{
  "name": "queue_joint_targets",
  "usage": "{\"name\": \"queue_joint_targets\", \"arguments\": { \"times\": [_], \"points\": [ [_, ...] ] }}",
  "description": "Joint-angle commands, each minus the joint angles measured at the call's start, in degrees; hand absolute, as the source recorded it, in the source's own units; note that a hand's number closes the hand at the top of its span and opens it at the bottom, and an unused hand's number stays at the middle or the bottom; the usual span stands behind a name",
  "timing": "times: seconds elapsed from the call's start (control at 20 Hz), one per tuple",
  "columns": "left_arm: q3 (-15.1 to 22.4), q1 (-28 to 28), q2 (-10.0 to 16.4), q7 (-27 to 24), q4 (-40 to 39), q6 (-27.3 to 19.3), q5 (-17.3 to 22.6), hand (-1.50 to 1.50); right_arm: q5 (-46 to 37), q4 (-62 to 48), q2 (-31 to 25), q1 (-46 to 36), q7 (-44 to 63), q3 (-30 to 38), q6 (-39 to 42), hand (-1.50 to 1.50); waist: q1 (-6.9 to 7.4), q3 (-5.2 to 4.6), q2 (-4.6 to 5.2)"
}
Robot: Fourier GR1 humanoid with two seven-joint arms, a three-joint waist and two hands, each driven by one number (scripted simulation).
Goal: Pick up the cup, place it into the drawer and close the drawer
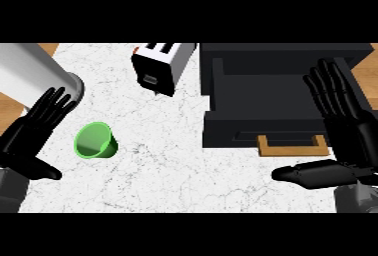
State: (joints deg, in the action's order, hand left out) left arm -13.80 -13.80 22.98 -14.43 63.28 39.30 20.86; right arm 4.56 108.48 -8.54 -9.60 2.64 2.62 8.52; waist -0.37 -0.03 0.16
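A green cup (96, 141) lies tipped on its side on the white marble counter (162, 170), its open mouth toward the upper left. My left hand (33, 132) is open at the left edge, fingers straight, just left of the cup and apart from it. A black drawer unit (280, 65) stands at the upper right with its drawer (258, 110) pulled open toward me; a wooden handle (291, 146) shows at its front. My right hand (347, 130) is open at the right, fingers straight over the drawer's right side, thumb out to the left below the handle.
A white and black toaster (161, 65) stands at the top centre, between the cup and the drawer unit. A large white cylinder (37, 72) stands at the upper left. Wooden floor (11, 107) shows beyond the counter's left edge.
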Motion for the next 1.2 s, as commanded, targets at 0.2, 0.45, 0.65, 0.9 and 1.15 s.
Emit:
{"name": "queue_joint_targets", "arguments": {
  "times": [0.2, 0.45, 0.65, 0.9, 1.15],
  "points": [
    [0.76, -5.09, 0.60, -14.91, -19.49, -1.49, -13.25, -1.50, -1.94, -4.83, 0.08, -8.32, 3.24, 0.59, -2.08, -1.50, -0.03, -0.06, 0.15],
    [2.10, -8.81, 1.04, -24.84, -32.32, -1.94, -18.66, -1.50, 2.91, 0.19, -1.80, -5.31, 4.33, 3.77, 0.73, -1.50, -0.48, -0.06, 0.08],
    [2.70, -11.45, 2.29, -31.18, -41.66, -3.32, -21.84, -1.50, -1.95, -2.60, 0.59, -4.67, 1.69, -0.16, -0.79, -1.50, -0.68, -0.12, 0.31],
    [3.21, -13.43, 2.83, -35.38, -46.48, -5.10, -23.46, -1.50, 1.66, 1.10, -1.26, -7.73, 6.70, 2.68, -0.81, -1.50, -1.60, -0.26, 0.52],
    [4.29, -12.61, -0.36, -40.44, -48.18, -8.61, -24.93, -1.50, 1.60, -0.37, -0.61, -7.72, 5.42, 2.47, -0.74, -1.50, -1.61, -0.31, 0.69]
  ]
}}
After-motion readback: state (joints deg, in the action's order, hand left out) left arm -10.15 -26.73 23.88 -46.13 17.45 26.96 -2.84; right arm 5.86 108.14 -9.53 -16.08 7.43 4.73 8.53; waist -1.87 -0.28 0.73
